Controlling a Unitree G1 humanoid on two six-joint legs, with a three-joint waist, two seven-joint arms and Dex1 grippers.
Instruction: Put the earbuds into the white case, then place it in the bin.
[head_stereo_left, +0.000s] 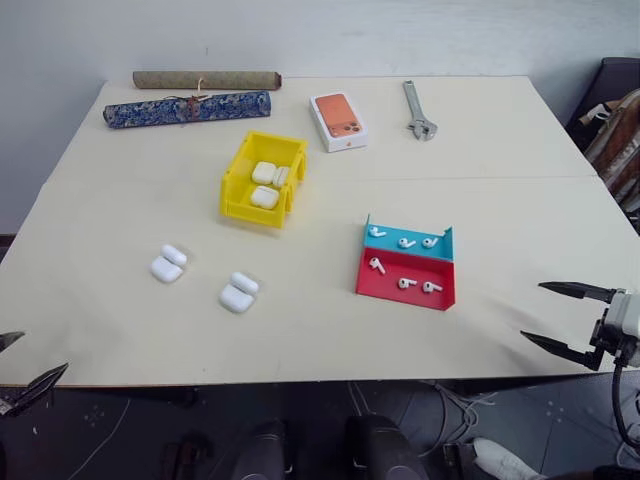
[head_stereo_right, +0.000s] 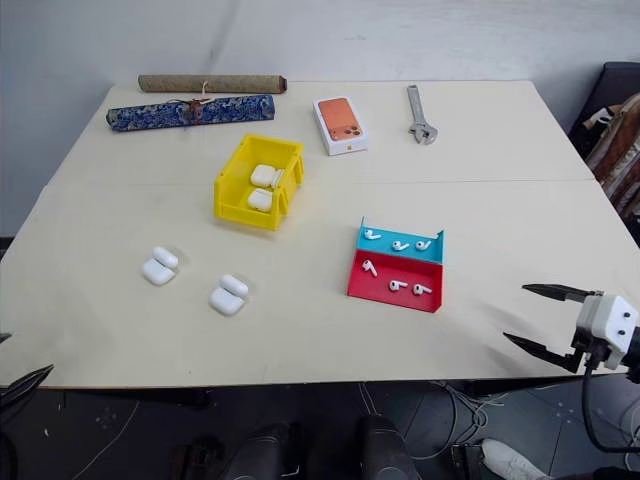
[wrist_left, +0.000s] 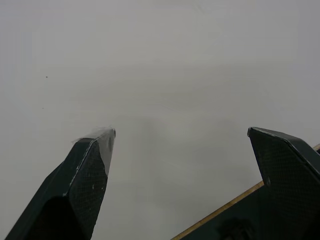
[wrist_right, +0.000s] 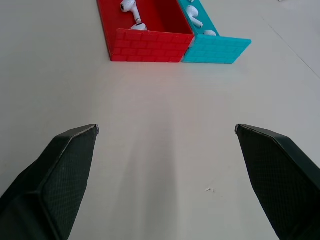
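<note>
Several white earbuds (head_stereo_left: 406, 283) lie in a low red and blue tray (head_stereo_left: 443, 272) right of the table's middle. Two white cases (head_stereo_left: 167, 264) (head_stereo_left: 238, 293) lie on the table at front left, each with its lid flipped open. The yellow bin (head_stereo_left: 233, 185) stands behind them, holding more white cases (head_stereo_left: 264, 172). My right gripper (head_stereo_left: 531, 310) hovers open and empty at the table's front right, aimed at the tray (wrist_right: 147, 46). Over the table's front left edge, my left gripper (head_stereo_left: 44, 350) is open and empty too.
At the back of the table lie an orange phone box (head_stereo_left: 338, 121), a wrench (head_stereo_left: 419, 111) and two rolled scrolls (head_stereo_left: 188, 108) (head_stereo_left: 207, 79). A chair with clothes (head_stereo_left: 615, 120) stands past the right edge.
</note>
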